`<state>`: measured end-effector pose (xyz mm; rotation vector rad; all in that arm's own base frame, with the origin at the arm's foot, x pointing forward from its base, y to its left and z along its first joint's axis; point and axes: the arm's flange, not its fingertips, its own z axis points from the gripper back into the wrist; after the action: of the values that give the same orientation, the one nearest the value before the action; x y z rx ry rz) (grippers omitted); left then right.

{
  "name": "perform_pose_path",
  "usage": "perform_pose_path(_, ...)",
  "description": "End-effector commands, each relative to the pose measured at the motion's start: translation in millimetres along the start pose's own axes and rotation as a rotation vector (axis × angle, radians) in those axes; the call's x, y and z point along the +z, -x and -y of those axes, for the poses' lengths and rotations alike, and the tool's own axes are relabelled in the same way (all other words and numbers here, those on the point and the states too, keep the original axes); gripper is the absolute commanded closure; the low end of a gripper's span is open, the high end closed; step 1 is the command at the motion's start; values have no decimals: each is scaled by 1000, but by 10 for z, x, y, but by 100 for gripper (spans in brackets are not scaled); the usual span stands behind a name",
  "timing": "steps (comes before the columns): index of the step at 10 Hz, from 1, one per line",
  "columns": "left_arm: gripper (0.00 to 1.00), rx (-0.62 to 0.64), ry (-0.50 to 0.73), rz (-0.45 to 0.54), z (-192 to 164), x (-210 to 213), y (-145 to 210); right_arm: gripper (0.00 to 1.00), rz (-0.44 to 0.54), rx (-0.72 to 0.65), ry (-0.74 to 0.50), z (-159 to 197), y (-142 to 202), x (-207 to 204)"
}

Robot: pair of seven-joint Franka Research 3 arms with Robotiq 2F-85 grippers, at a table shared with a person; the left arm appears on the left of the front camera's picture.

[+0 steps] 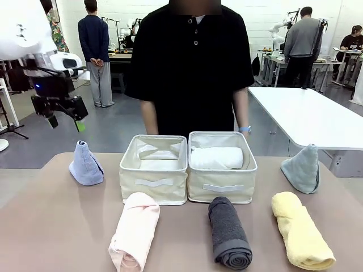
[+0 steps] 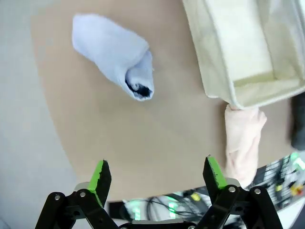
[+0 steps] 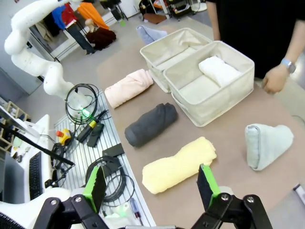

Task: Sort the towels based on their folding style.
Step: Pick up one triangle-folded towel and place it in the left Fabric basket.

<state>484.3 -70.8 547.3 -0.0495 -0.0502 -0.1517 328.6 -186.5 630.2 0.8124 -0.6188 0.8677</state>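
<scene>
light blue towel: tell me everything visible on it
The light blue towel is soft terry folded into a cone, standing on its wide base, tip up. In the left wrist view its narrow end shows a small dark gap between the folds. It sits on the table at the far left, beside the left bin but apart from it. Only the table touches it.

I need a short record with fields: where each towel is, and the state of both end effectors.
right bin: holds the white towel, rolled
front row: pink towel, dark grey towel, yellow towel, all rolled
cones: light blue towel at left, grey-teal towel at right
left end effector: open, holding nothing
right end effector: open, holding nothing
</scene>
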Motion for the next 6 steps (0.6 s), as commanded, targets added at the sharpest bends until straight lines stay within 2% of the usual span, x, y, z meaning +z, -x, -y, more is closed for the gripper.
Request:
perform_pose_path(1, 0, 234, 56, -84, 129, -89, -279, 0, 16, 13, -9, -2, -5, 4)
perform_pose_path(3, 0, 342, -44, -48, 87, -421, -418, 0, 16, 13, -9, -2, -5, 4)
perform_pose_path(5, 0, 404, -98, 34, -10, -606, -506, 0, 16, 13, -9, -2, -5, 4)
perform_pose_path(6, 0, 420, -118, 28, -50, -731, -561, 0, 16, 13, -9, -2, -5, 4)
